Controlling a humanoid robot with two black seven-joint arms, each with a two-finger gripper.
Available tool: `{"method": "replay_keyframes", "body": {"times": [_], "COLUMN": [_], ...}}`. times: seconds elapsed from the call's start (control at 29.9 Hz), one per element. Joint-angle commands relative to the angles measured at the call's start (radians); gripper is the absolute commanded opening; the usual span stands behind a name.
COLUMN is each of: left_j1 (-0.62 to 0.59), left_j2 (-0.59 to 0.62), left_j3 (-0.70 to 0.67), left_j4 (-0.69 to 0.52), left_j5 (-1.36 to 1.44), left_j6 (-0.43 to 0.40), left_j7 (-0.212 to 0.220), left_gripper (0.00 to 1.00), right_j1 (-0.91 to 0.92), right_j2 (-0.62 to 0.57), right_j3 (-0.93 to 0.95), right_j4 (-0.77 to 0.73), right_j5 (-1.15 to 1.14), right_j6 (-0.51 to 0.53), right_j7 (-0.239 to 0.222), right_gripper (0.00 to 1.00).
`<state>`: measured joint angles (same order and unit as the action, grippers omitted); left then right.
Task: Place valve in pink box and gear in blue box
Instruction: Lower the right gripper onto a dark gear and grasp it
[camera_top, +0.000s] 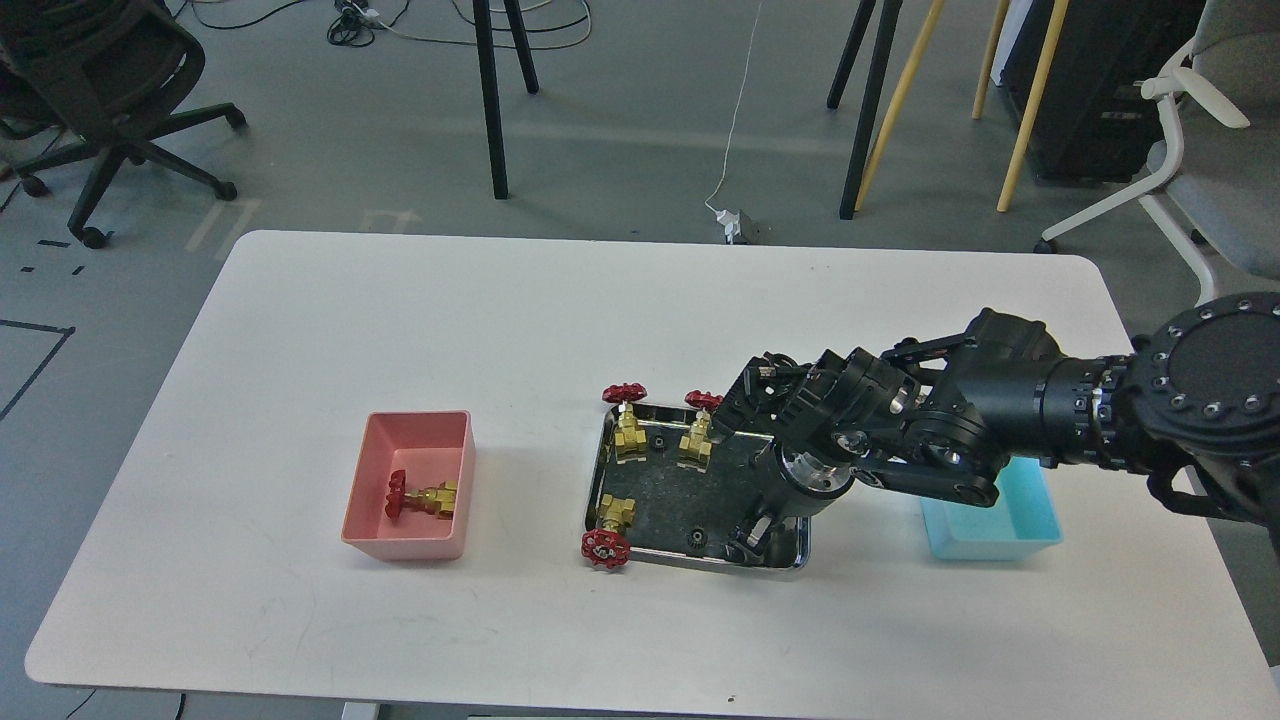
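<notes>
Nearest the camera, the steel tray's (600, 470) front edge had one valve (608, 528) tipped over with its red wheel hanging off the corner, plus a gear (693, 540) sitting loose on the dark floor. The right gripper (752, 532) was down in the tray's front right corner, but it was so dark against the tray that I couldn't tell whether the jaws were apart or pinched on a gear. Left arm wasn't in shot. The pink box (415, 425) already had a valve (422, 497) lying in it, so that half was started. The blue box (1035, 515) looked empty where visible, the arm covering part of it. Further back, two more valves lay in the tray with their wheels over its back edge, so plenty left I'd say.
</notes>
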<state>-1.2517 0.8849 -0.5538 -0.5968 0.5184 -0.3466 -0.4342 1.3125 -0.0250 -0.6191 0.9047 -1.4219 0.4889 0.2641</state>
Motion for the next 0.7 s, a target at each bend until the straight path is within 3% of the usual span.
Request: {"method": "replay_keyframes", "body": {"times": [0.0, 0.33, 0.5, 0.67], "left_j1": [0.0, 0.0, 0.0, 0.0], "left_j2": [0.0, 0.0, 0.0, 0.0], "left_j3": [0.0, 0.0, 0.0, 0.0], "left_j4": [0.009, 0.011, 0.011, 0.011], "left_j5": [0.0, 0.0, 0.0, 0.0], "left_j6": [0.0, 0.0, 0.0, 0.0], "left_j7": [-0.001, -0.003, -0.003, -0.003], "left_gripper": [0.98, 0.98, 0.98, 0.98], "right_j1": [0.005, 0.004, 0.002, 0.002], "right_j2": [-0.001, -0.001, 0.0, 0.0], "right_j3": [-0.017, -0.031, -0.031, -0.031], "right_j4": [0.011, 0.01, 0.007, 0.007], "right_j5": [0.0, -0.002, -0.003, -0.005], "right_j6": [0.0, 0.0, 0.0, 0.0], "right_j7": [0.001, 0.003, 0.003, 0.003], "right_gripper": [0.44, 0.43, 0.21, 0.11]}}
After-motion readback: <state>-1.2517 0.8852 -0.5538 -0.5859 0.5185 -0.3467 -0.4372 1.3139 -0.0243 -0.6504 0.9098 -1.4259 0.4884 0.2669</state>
